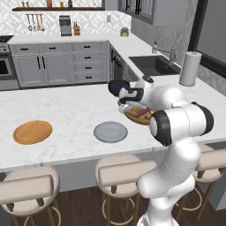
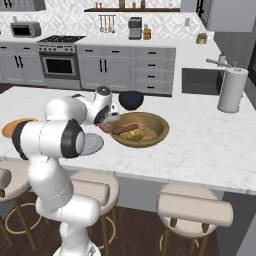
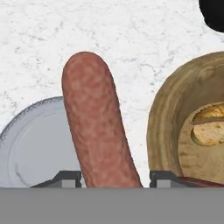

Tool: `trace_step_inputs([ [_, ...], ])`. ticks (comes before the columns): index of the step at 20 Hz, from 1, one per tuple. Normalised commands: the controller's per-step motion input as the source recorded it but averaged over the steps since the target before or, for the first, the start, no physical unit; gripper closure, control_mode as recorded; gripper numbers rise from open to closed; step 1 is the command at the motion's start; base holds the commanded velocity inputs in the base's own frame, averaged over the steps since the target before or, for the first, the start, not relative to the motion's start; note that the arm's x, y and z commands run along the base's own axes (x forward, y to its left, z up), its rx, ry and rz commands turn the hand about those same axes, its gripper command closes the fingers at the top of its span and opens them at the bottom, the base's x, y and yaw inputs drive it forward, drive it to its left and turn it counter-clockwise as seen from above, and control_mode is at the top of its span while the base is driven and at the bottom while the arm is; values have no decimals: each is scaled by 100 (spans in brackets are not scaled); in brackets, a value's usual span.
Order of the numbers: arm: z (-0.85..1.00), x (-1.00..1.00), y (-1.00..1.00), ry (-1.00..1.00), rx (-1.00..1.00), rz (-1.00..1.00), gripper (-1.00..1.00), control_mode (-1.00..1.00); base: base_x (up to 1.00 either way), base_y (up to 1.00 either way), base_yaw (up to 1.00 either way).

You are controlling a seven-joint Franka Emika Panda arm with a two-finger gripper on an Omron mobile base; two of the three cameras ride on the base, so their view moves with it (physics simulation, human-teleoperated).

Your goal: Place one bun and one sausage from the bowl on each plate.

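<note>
The dark two-finger gripper (image 3: 109,178) was clamped on a long reddish-brown sausage (image 3: 97,127), lifted between the flat round grey plate (image 3: 33,144) and the wide tan-brown wooden bowl (image 3: 168,113). Inside that bowl lay a golden bun (image 3: 212,127) and another sausage (image 2: 123,130). A small dark blue-black bowl (image 2: 131,99) stood just behind the wooden bowl, and the orange-brown wooden plate (image 1: 32,131) lay well off from it, beyond the grey plate, on the white marble counter (image 1: 66,106)

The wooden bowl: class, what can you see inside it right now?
In the wooden bowl lie golden buns and a sausage. The arm covers at most a bit of its far-left rim. The gripper holds another sausage outside it.
</note>
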Motion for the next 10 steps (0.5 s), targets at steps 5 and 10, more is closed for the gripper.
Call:
trace_step_inputs([
  [5, 29, -1, 32, -5, 18, 9, 100, -100, 0, 0, 0],
  [10, -9, -19, 73, 0, 4, 14, 100, -100, 0, 0, 0],
])
